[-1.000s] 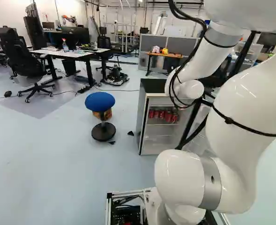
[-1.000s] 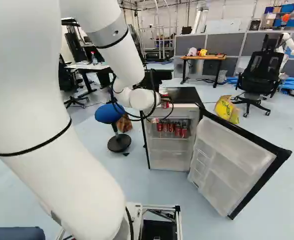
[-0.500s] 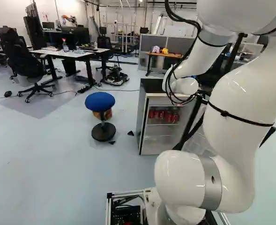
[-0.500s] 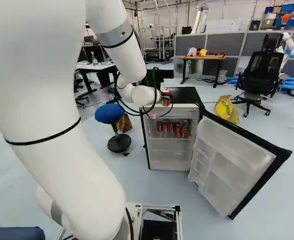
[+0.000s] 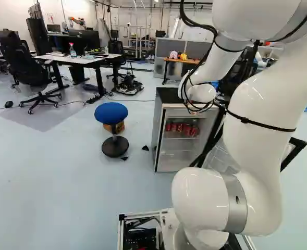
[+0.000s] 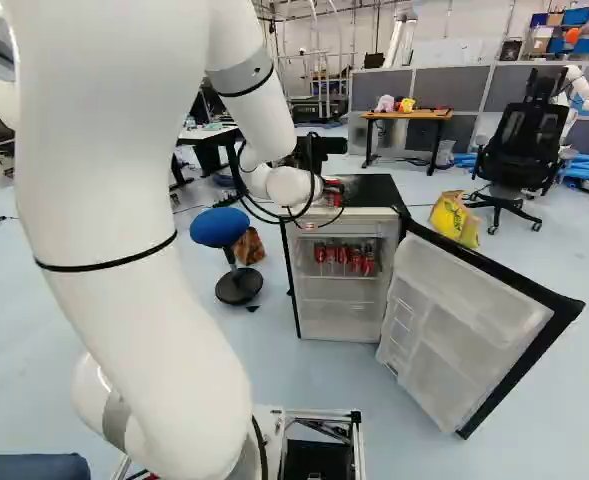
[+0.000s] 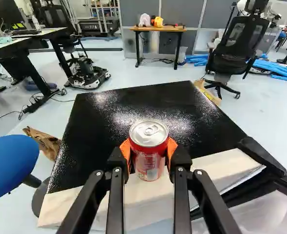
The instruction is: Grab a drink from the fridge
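By the glossy black fridge top [image 7: 182, 105], your black two-fingered gripper [image 7: 149, 150] clamps the red metal can [image 7: 150, 165]; the grab looks done, so carry it clear steadily.

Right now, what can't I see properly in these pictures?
- Underside of the can: wrist view, hidden by the can itself.
- Anything behind the front cans: right base view, those cans block it.
- Writing on those cans: both base views, too small.
- Part of the fridge door: left base view, behind the arm.
- Rest of the dark blue thing: right base view, cut off by the edge.
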